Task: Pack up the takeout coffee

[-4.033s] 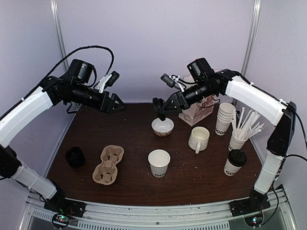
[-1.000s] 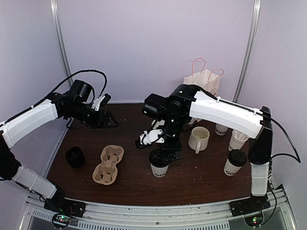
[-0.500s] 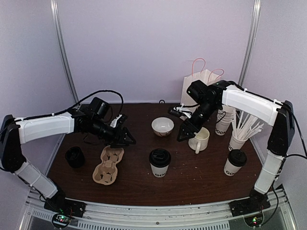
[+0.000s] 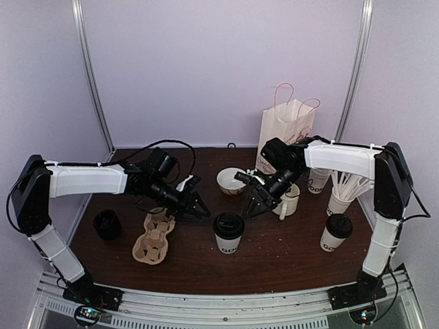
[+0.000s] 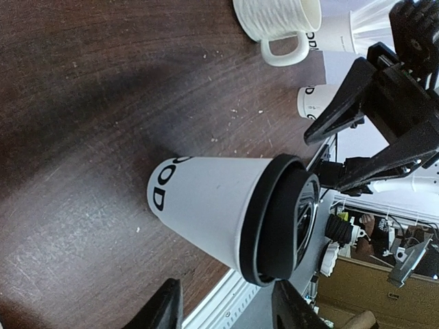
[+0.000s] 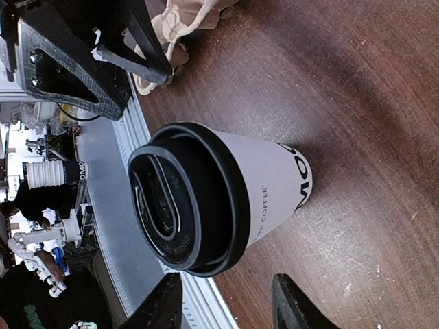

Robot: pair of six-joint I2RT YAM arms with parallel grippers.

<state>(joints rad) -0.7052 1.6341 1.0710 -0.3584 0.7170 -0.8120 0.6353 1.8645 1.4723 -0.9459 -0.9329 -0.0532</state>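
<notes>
A lidded takeout coffee cup (image 4: 228, 232) stands upright at the table's middle front; it also shows in the left wrist view (image 5: 226, 209) and the right wrist view (image 6: 219, 199). A second lidded cup (image 4: 335, 233) stands at the right front. My left gripper (image 4: 199, 211) is open and empty, just left of the middle cup, above the cardboard cup carrier (image 4: 155, 236). My right gripper (image 4: 250, 208) is open and empty, just up and right of the same cup. Neither touches it.
A white mug (image 4: 288, 199) and white bowl (image 4: 232, 181) sit behind the cup. A paper bag (image 4: 287, 127) stands at the back. Stacked cups (image 4: 319, 179) and a cup of stirrers (image 4: 341, 197) are at right. A black lid stack (image 4: 107, 224) is at left.
The middle cup got its black lid. Since then the right gripper has drawn back from it and come down near it again, and the left gripper has moved right toward it.
</notes>
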